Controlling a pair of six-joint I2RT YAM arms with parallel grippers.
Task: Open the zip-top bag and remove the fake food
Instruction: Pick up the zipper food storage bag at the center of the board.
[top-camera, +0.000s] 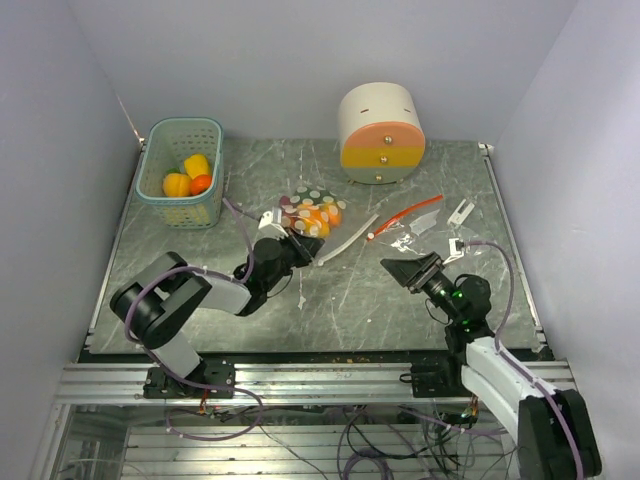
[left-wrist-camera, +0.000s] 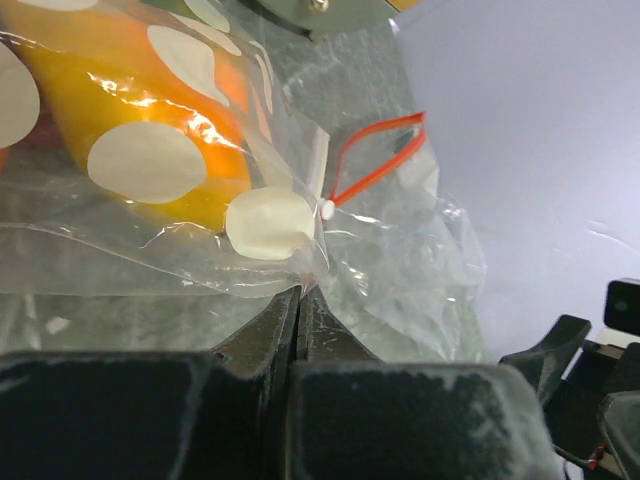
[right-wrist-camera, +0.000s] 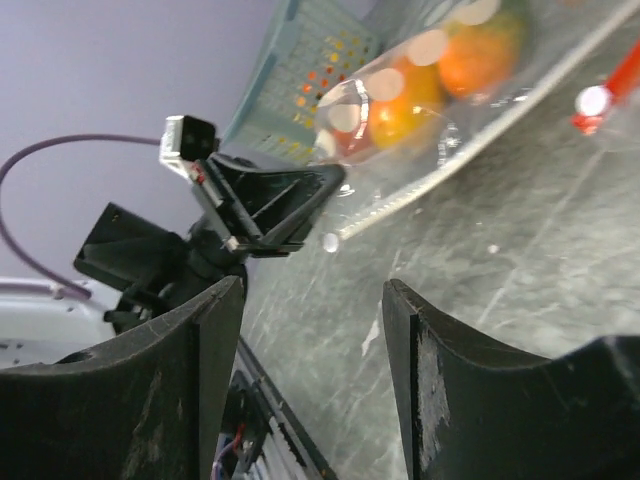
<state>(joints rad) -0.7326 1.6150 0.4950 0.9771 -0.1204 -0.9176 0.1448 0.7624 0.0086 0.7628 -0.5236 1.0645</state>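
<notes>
Top view, left to right: a basket (top-camera: 150, 165) is holding some fake food (top-camera: 188, 178); more is sitting inside the dotted zip-top bag (top-camera: 312, 212) mid-table, touching the left gripper (top-camera: 305, 243); the right gripper (top-camera: 405, 268) is hovering well apart. Only the left wrist view is showing closed jaws pinching the bag's clear edge. Only the right wrist view is showing parted, empty jaws.

Bright, even light; glare streaks the bag (left-wrist-camera: 195, 125), and the right wrist view looks partly blurred.
</notes>
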